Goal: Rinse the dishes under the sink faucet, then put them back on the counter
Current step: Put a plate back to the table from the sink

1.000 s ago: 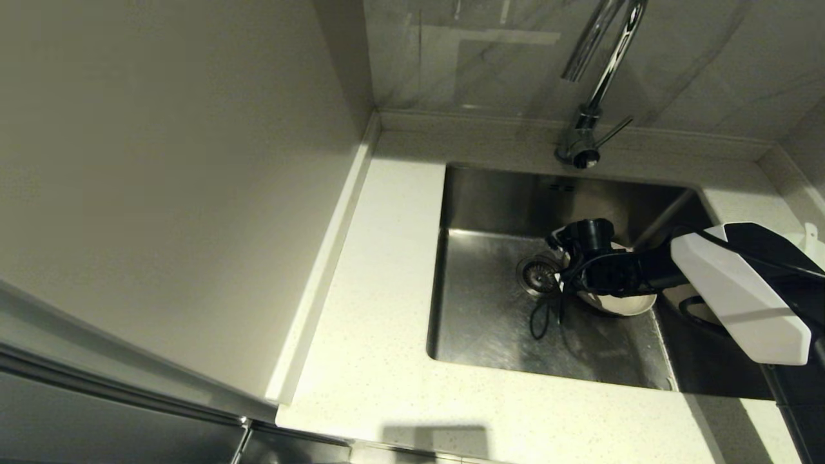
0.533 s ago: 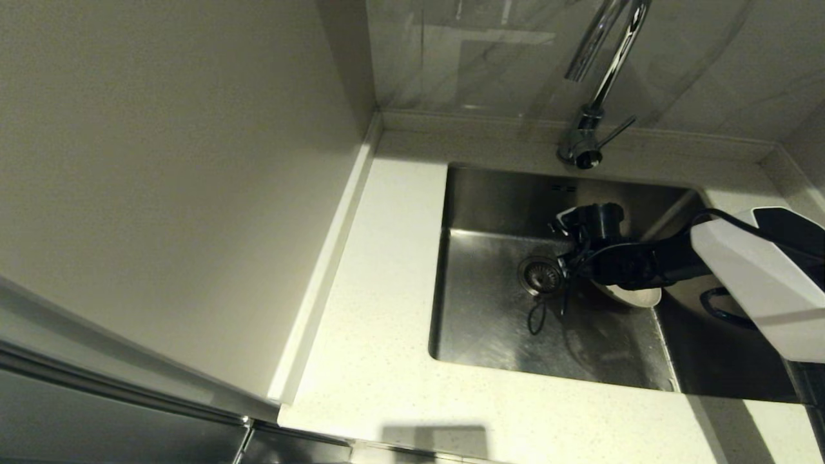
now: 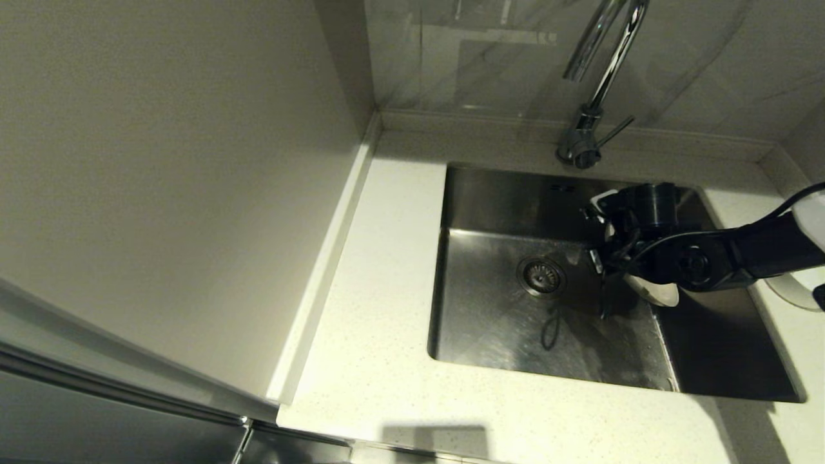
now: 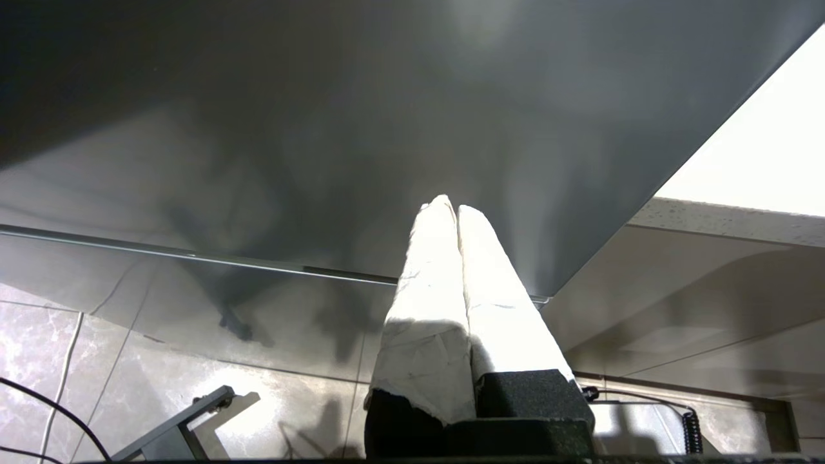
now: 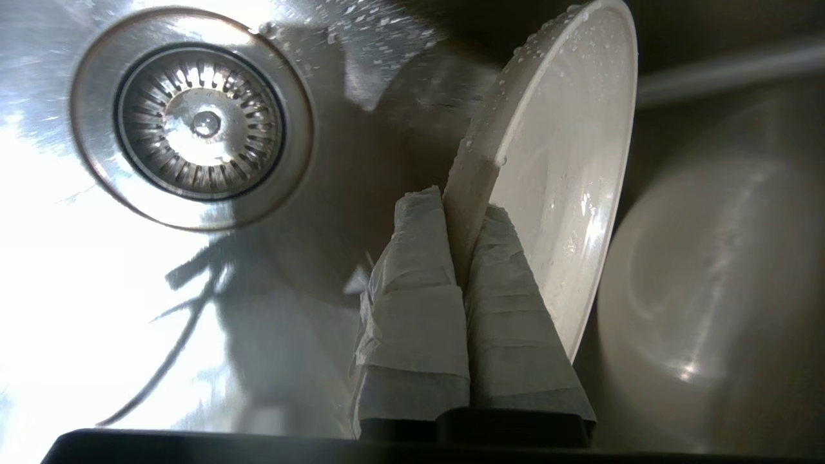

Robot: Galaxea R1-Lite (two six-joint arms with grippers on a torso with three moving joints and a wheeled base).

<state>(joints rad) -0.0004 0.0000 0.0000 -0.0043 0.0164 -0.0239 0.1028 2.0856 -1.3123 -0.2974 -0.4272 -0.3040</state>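
Note:
My right gripper (image 5: 461, 206) is shut on the rim of the small white bowl (image 5: 561, 161), which hangs tilted on edge and beaded with water drops. In the head view the bowl (image 3: 659, 294) peeks out under the black wrist of the right gripper (image 3: 612, 267), above the right half of the steel sink (image 3: 496, 328). The drain strainer (image 3: 541, 276) lies to its left. The chrome faucet (image 3: 599, 71) stands behind the sink, and I see no water running. The spoon is out of view. My left gripper (image 4: 456, 207) is shut and empty, parked low beside a cabinet.
The speckled counter (image 3: 380, 270) runs along the left and front of the sink, with a tall cabinet wall on its left. A pale round dish edge (image 3: 794, 295) shows on the counter at the far right. The strainer (image 5: 200, 122) is wet.
My right arm has carried the bowl up and to the right, from beside the drain toward the sink's right wall. The left arm has not moved.

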